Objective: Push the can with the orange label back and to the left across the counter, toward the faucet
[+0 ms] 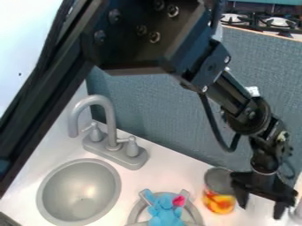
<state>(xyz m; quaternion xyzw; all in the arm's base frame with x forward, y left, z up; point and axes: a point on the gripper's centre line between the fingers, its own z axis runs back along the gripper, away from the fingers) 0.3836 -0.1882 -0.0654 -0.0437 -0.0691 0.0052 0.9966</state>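
stretching from far left to near right, a black robot arm (pixel 233 95); behind, a blue-grey panel (pixel 153 106); below, a white counter (pixel 171 159). set in at near left, a round grey sink (pixel 80 192), with a grey tap (pixel 109 119) just beyond. at far right, a stove top (pixel 259 21). at near right, a black gripper (pixel 261 211), hanging down with fingers spread apart. near centre, a round grey pan (pixel 134 216). just left of the gripper, a red, orange and yellow jar (pixel 218 203) with grey top, contact unclear. in the pan, a blue soft toy (pixel 165 212), pink-patched.
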